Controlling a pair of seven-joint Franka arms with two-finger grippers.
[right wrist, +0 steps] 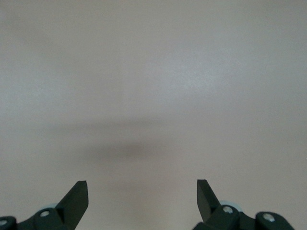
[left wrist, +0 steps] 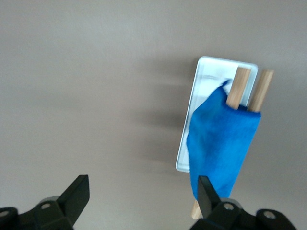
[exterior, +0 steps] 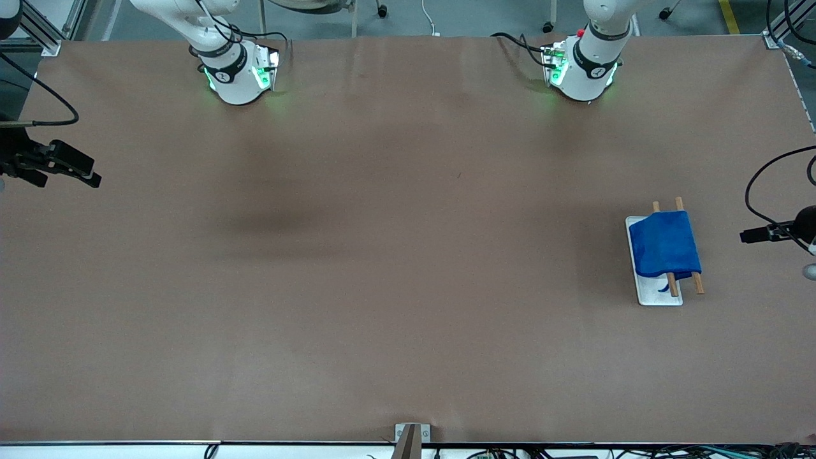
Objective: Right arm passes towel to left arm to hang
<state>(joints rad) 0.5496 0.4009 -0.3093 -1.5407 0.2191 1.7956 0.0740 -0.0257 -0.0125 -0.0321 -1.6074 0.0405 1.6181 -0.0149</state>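
Observation:
The royal-blue towel (exterior: 665, 244) hangs draped over two wooden rods (exterior: 697, 281) on a white base (exterior: 656, 294) at the left arm's end of the table. In the left wrist view the towel (left wrist: 220, 143) covers most of both rods (left wrist: 238, 87), whose bare ends stick out. My left gripper (left wrist: 143, 191) is open and empty, high over the bare table beside the rack. My right gripper (right wrist: 143, 191) is open and empty, high over bare brown table with only a shadow under it. Both grippers show in the front view.
Both arm bases (exterior: 237, 75) (exterior: 583, 70) stand along the table edge farthest from the front camera. My black grippers with cables hang over the right arm's end (exterior: 54, 162) and the left arm's end (exterior: 774, 233) of the table. A small bracket (exterior: 411, 435) sits at the near edge.

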